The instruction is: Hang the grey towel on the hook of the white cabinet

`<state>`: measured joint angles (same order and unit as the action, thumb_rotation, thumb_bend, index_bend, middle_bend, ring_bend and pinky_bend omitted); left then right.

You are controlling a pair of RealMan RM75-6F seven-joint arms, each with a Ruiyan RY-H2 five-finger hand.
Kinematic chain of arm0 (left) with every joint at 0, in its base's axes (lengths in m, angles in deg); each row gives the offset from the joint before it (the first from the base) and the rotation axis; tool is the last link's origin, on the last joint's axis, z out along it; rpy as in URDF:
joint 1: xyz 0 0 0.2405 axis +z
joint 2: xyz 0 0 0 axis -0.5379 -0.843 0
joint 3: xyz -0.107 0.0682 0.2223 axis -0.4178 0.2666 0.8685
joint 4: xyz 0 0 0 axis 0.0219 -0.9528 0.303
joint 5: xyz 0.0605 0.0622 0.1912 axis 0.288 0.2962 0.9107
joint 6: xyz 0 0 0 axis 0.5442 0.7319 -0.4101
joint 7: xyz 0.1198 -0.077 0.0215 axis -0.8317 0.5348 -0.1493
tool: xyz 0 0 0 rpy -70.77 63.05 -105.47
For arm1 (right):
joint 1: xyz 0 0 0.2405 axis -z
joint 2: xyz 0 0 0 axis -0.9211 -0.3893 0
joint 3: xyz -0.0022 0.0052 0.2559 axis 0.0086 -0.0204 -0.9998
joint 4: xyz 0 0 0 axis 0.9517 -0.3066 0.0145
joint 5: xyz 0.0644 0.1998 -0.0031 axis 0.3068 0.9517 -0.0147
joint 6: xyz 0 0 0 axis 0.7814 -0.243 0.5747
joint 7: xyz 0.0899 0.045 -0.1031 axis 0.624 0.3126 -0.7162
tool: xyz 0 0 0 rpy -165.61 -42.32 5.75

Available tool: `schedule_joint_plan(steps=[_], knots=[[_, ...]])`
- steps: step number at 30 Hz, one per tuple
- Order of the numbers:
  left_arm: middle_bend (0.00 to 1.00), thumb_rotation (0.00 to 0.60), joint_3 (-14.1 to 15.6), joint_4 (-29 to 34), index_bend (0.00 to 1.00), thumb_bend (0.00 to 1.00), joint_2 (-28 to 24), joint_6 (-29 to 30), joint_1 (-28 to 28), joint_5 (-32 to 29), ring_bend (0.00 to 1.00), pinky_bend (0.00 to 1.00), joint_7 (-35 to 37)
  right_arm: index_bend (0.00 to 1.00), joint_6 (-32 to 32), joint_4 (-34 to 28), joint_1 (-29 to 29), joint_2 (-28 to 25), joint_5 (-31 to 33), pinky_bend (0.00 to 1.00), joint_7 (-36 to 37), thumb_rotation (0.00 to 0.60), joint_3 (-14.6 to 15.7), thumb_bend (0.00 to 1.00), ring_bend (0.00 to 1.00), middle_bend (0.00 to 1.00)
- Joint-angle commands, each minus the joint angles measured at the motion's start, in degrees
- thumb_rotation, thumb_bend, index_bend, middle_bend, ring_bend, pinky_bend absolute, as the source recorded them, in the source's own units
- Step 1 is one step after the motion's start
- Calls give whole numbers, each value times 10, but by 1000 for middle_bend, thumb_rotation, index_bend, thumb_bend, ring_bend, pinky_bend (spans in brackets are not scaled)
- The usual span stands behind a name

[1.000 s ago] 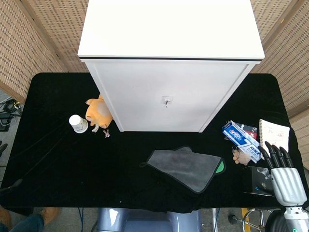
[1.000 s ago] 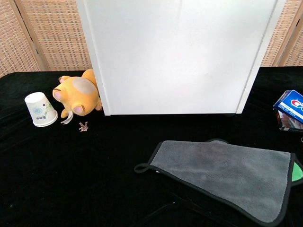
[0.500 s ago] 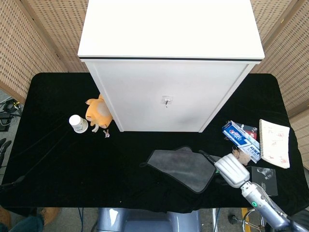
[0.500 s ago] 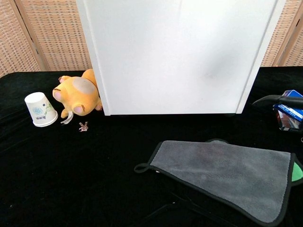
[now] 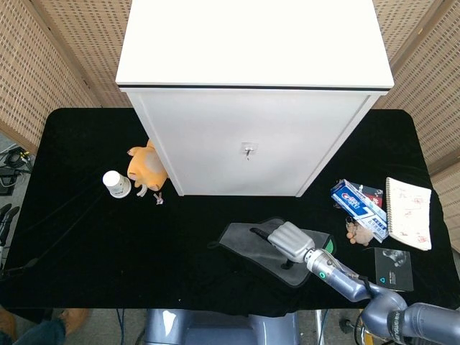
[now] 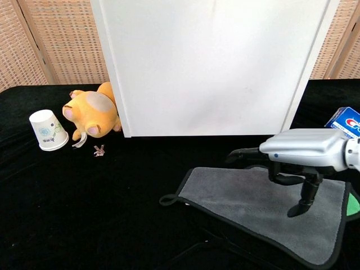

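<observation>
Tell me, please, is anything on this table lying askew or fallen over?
Yes. The orange plush toy lies tipped on its side against the white cabinet, and the paper cup beside it stands upside down. The grey towel lies flat but skewed, under the right hand.

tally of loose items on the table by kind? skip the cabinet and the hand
Grey towel: 1
Paper cup: 1
Plush toy: 1
Toothpaste box: 1
Notebook: 1
Black box: 1
Dark red box: 1
Small keychain trinkets: 2
Total: 9
</observation>
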<state>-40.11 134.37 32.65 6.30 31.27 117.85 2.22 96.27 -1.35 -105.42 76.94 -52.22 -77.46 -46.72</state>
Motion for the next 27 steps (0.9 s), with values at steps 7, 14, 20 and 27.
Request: schedule_joint_plan(steps=[7, 14, 20, 27], knots=[[0, 600, 0, -3, 0, 0, 3, -6, -3, -6, 0, 0, -4, 82, -53, 71, -70, 92, 177, 1000, -125, 600, -9, 0, 968, 966], [0, 600, 0, -2, 0, 0, 4, -6, -4, -7, 0, 0, -6, 78, -26, 90, -93, 127, 250, 1000, -191, 600, 11, 0, 968, 964], [0, 600, 0, -3, 0, 0, 4, -8, -5, -8, 0, 0, -5, 172, -8, 101, -106, 138, 289, 1000, -228, 600, 28, 49, 968, 961], [0, 600, 1, -4, 0, 0, 5, -9, -6, -9, 0, 0, -8, 509, 24, 101, -99, 144, 291, 1000, -214, 600, 34, 396, 968, 964]])
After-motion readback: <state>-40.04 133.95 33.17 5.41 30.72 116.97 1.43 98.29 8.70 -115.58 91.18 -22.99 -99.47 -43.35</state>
